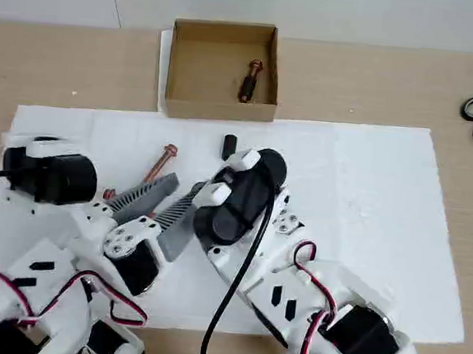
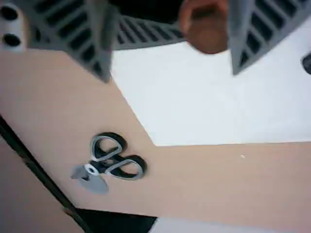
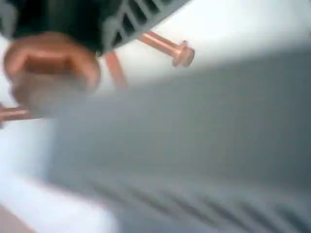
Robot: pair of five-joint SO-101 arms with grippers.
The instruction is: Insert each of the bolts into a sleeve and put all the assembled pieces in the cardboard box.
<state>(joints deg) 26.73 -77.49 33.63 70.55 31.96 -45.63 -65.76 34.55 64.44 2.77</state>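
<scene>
Copper bolt [image 1: 161, 163] lay slantwise, head to upper right, just above the left gripper [image 2: 170, 75], fingers [image 2: 97, 43] spread apart; sleeve [image 1: 229, 146] further right

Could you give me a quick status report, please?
Left end effector open over the paper. Several bolts and a sleeve loose; one assembled piece in cardboard box. Right arm close alongside.

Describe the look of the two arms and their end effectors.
Both arms are white plastic shells with black servo motors at the joints. The left arm carries looped red and black wires; the right arm has the same, and each also trails a black cable. The left end effector has grey, ribbed, tapering fingers.
</scene>
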